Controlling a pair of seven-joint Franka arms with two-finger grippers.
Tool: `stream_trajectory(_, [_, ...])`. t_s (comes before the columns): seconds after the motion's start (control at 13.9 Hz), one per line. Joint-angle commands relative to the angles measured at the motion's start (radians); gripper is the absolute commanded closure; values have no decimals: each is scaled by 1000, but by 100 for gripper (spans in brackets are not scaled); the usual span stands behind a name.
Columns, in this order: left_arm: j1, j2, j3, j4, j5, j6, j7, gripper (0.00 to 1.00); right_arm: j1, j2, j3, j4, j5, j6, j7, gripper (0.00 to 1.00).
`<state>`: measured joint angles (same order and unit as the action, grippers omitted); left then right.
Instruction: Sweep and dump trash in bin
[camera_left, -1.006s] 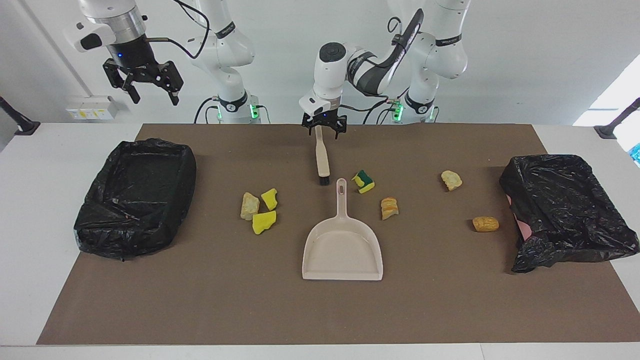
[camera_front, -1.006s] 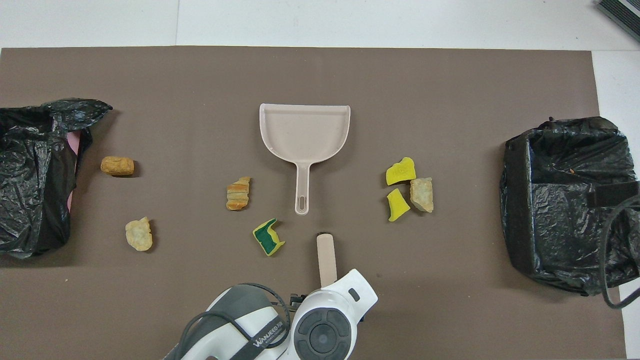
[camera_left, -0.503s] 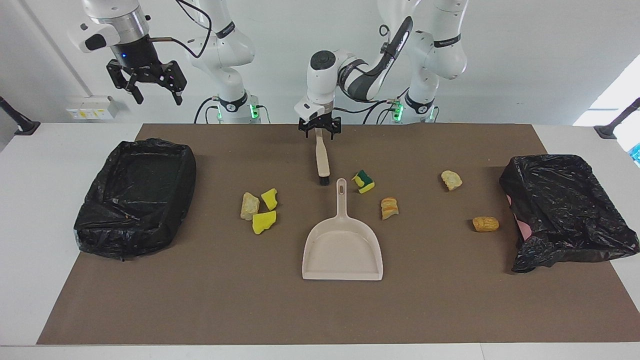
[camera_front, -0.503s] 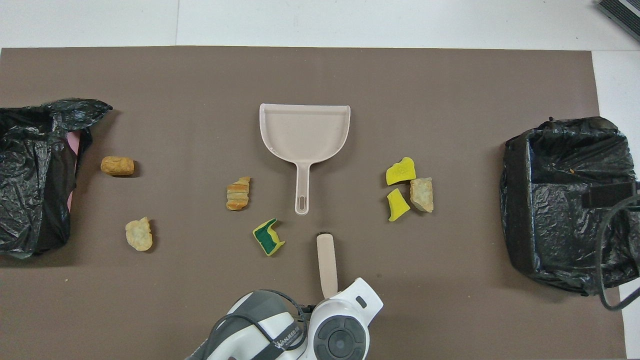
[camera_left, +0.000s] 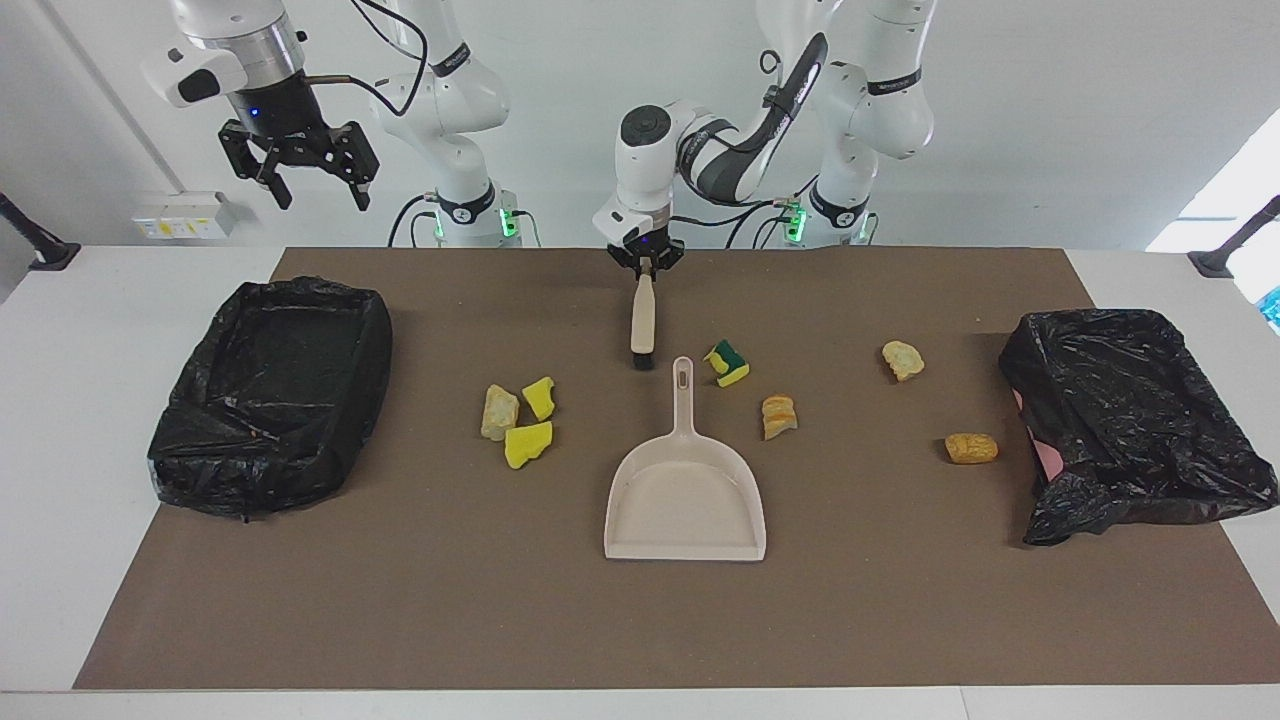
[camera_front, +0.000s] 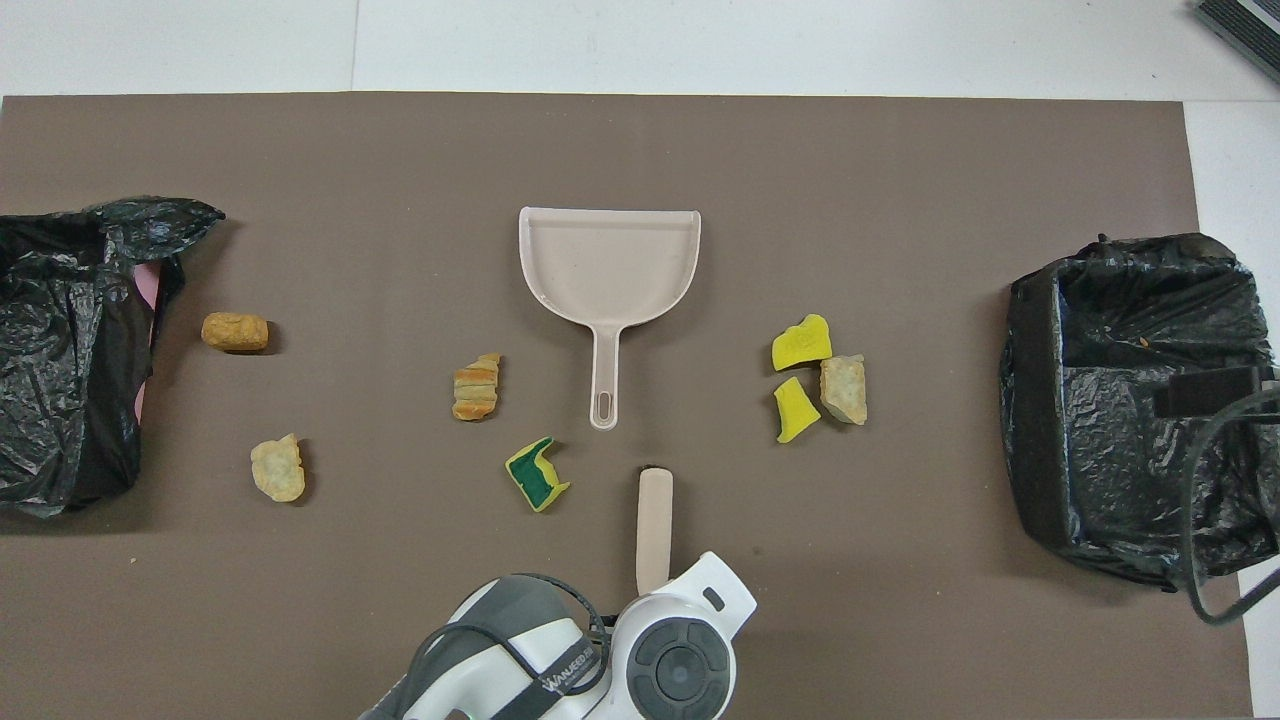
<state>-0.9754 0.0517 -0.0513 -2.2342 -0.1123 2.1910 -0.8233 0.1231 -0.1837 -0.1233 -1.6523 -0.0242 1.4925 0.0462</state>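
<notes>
A beige hand brush (camera_left: 643, 318) (camera_front: 654, 525) lies nearer to the robots than the beige dustpan (camera_left: 685, 500) (camera_front: 610, 265). My left gripper (camera_left: 645, 262) is shut on the handle end of the brush; the wrist hides it from overhead. The trash lies scattered around the dustpan. It includes a green-backed sponge chunk (camera_left: 728, 363) (camera_front: 537, 474), yellow chunks (camera_left: 528, 443) (camera_front: 800, 342), a tan lump (camera_left: 499, 411) and bread-like lumps (camera_left: 779, 416) (camera_left: 903, 360) (camera_left: 971, 448). My right gripper (camera_left: 318, 198) hangs open high over the right arm's end of the table.
Two bins lined with black bags stand at the table's ends. One is at the right arm's end (camera_left: 200, 400) (camera_front: 1130, 400), the other (camera_front: 60, 350) at the left arm's end (camera_left: 1130, 420). A brown mat (camera_left: 900, 620) covers the table.
My left gripper has lowered a little and shut on the brush handle, and the brush has straightened slightly. My right gripper has drifted a little toward the table's middle.
</notes>
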Motion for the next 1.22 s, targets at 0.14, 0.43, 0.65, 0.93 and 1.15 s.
stream_trajectory(0.14, [84, -64, 11, 53, 32, -183, -7, 100, -5, -13, 1, -20, 4, -14, 6, 0])
stream_trajectory(0.43, [115, -73, 11, 90, 86, -365, -14, 100, 1, -5, 2, -21, 6, -23, 6, 0])
stream_trajectory(0.65, [185, -67, 11, 107, 146, -471, -36, 100, 71, 32, 16, -21, 9, -2, 21, 0])
stream_trajectory(0.93, [312, -67, 11, 110, 267, -517, -118, 100, 116, 70, 17, -21, 10, 80, 34, 0])
stream_trajectory(1.15, [443, -56, 11, 107, 318, -528, -134, 100, 142, 131, 45, -21, 23, 130, 56, 0])
